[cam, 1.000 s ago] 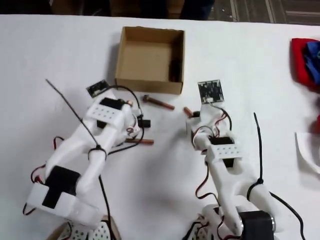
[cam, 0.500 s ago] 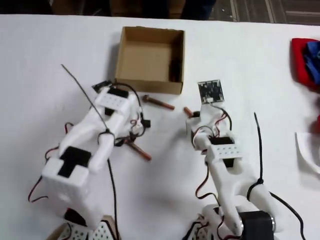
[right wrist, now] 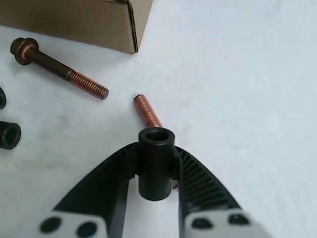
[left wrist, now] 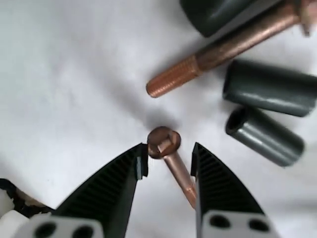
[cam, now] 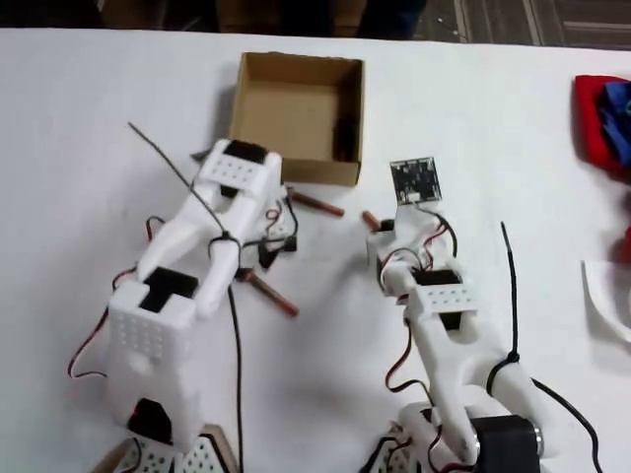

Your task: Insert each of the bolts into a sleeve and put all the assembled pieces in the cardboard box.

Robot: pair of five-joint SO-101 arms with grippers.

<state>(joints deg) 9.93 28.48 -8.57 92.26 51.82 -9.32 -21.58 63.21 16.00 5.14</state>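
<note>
My left gripper (left wrist: 169, 151) is open, its jaws close on either side of a copper bolt (left wrist: 171, 156) that lies on the table with its head pointing away from me. A second bolt (left wrist: 223, 49) and three dark sleeves (left wrist: 270, 88) (left wrist: 265, 136) lie just beyond. My right gripper (right wrist: 156, 153) is shut on a black sleeve (right wrist: 156, 139), held upright. A bolt's threaded end (right wrist: 146, 110) lies right behind that sleeve. Another bolt (right wrist: 59, 69) rests near the cardboard box (right wrist: 74, 20). From above, the box (cam: 296, 113) stands at the back with a dark piece (cam: 345, 138) inside.
Beside the left arm (cam: 237, 177) lie a loose bolt (cam: 268, 292), another bolt (cam: 315, 203) and black sleeves (cam: 286, 241). A red and blue cloth (cam: 601, 108) and a white object (cam: 606, 301) sit at the right edge.
The left arm rose and swung toward the box. The bolt beside it turned from level to diagonal. The right arm kept still with its sleeve.
</note>
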